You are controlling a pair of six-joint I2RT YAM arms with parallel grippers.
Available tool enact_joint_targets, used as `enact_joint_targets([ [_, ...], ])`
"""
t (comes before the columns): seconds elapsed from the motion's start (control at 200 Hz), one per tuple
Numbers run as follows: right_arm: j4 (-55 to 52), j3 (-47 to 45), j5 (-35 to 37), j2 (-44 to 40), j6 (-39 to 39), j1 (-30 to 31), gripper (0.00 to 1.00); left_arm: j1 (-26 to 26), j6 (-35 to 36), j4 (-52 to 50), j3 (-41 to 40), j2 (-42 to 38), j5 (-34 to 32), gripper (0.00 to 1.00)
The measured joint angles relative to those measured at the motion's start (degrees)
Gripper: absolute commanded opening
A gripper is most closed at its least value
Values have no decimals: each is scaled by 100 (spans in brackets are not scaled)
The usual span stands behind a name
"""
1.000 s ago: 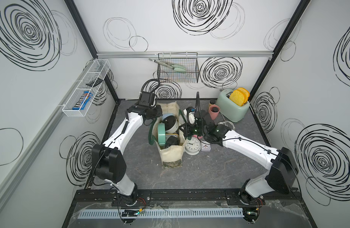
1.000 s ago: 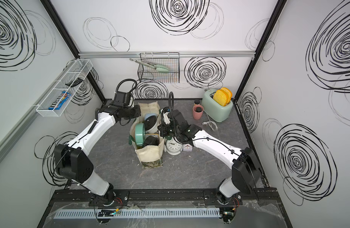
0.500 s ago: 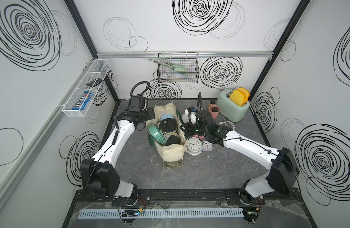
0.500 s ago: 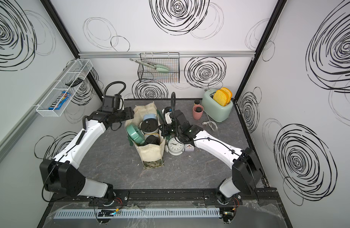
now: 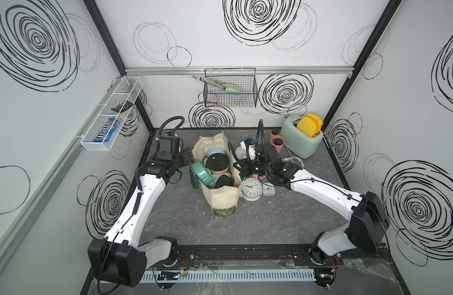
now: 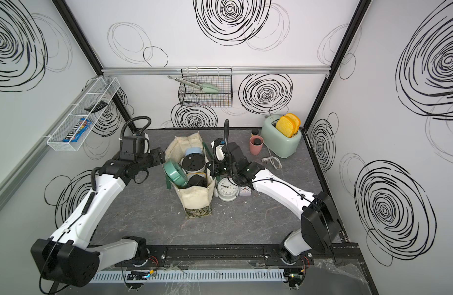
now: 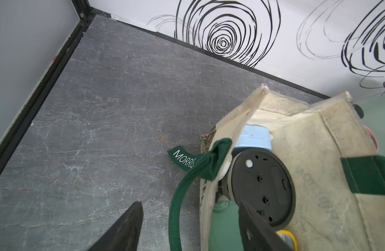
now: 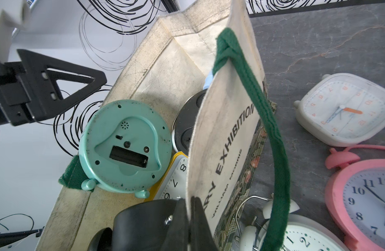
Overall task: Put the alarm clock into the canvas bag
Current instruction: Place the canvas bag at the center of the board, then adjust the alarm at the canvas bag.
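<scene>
Grey marbled tabletop (image 5: 284, 229). Mint alarm clock (image 8: 125, 147) sits in the canvas bag (image 5: 224, 201) mouth, back showing, leaning on the wall nearest the left end effector (image 7: 188, 219). That one is spread wide and holds nothing, with the clock just beside its fingertips. Right end effector (image 8: 190, 208) is pinched on the opposite wall's rim (probably keeping the mouth open). Clock looks light, hard smooth plastic, likely slippery: grip across the round body, not the feet. Bag is soft.
</scene>
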Motion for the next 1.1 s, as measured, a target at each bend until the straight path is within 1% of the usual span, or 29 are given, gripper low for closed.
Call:
enact_joint_targets([
  [0.32, 22, -24, -133, -4, 0, -39, 0, -315, -24, -566, -431, -813, -221, 70],
  [0.781, 22, -26, -188, -4, 0, -50, 0, -411, -39, -592, -605, -828, -192, 69],
  [0.881, 20, -26, -208, -4, 0, -50, 0, -608, -42, -590, -601, -776, -184, 70],
  [1.096, 20, -26, -210, -4, 0, -50, 0, -1353, -177, -483, -455, -315, -184, 74],
])
